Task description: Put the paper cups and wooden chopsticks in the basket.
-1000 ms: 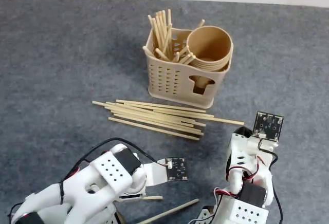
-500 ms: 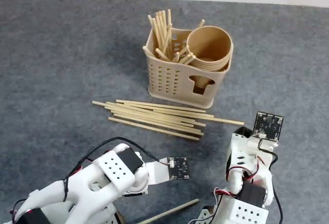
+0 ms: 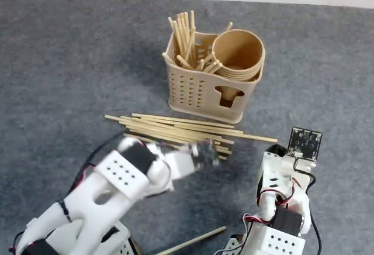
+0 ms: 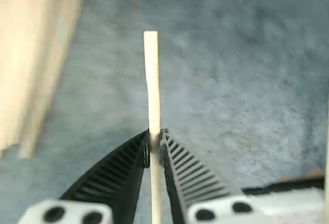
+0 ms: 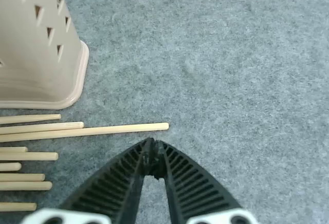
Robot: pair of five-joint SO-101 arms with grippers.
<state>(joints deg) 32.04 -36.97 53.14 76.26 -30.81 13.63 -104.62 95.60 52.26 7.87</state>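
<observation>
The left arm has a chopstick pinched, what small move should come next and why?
Probably raise it toward the basket: the left gripper is shut on one chopstick near the loose pile, and the basket's rim stands higher than that pile.

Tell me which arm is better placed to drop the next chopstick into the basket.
Left. The left gripper is shut on a chopstick, which only needs carrying to the basket. The right gripper is shut and empty above the mat.
</observation>
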